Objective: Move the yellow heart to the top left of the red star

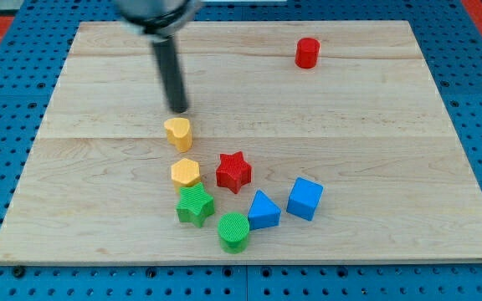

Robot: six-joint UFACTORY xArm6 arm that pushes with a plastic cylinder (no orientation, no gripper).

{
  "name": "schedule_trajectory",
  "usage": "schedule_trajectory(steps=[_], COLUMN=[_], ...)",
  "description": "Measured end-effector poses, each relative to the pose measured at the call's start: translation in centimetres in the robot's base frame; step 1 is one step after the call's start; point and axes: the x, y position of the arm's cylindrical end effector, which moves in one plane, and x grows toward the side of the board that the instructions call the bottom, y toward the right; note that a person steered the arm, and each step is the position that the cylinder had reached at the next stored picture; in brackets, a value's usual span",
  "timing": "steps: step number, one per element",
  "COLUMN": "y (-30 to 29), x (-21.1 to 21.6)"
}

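Note:
The yellow heart [177, 133] lies left of the board's middle. The red star [233, 171] lies below and to the right of it. My tip [178, 109] is just above the yellow heart, toward the view's top, a small gap from it. A yellow hexagon [186, 172] sits between the heart and the star's left side, directly below the heart.
A green star [195, 205] and a green cylinder [233, 232] lie below the hexagon. A blue triangle [263, 210] and a blue cube [305, 198] lie below right of the red star. A red cylinder [307, 53] stands near the top right. The wooden board [392, 150] rests on a blue pegboard.

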Motion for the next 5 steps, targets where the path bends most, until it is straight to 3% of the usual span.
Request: schedule_trajectory(steps=[1, 2, 3, 4, 5], y=[-2.5, -6.6, -9.5, -3.5, -8.9], x=[4.1, 2.3, 7.7, 8.0, 12.4])
